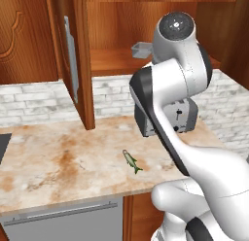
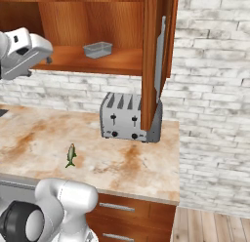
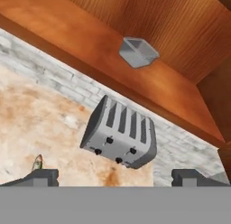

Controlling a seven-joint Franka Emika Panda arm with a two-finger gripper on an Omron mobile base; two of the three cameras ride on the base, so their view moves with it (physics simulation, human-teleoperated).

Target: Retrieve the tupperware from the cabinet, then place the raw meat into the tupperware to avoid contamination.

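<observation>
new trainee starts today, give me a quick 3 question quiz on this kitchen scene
1. True or false: the cabinet stands open.
2. Where is the tupperware? A) on the counter B) on the cabinet shelf C) in the gripper
3. What lies on the counter in front of the toaster, to its left?

Key:
1. True.
2. B.
3. The raw meat, a small fish; the gripper is open and holds nothing.

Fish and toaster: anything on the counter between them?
Nothing. In the right base view the fish and toaster are separated by bare marble counter.
</observation>
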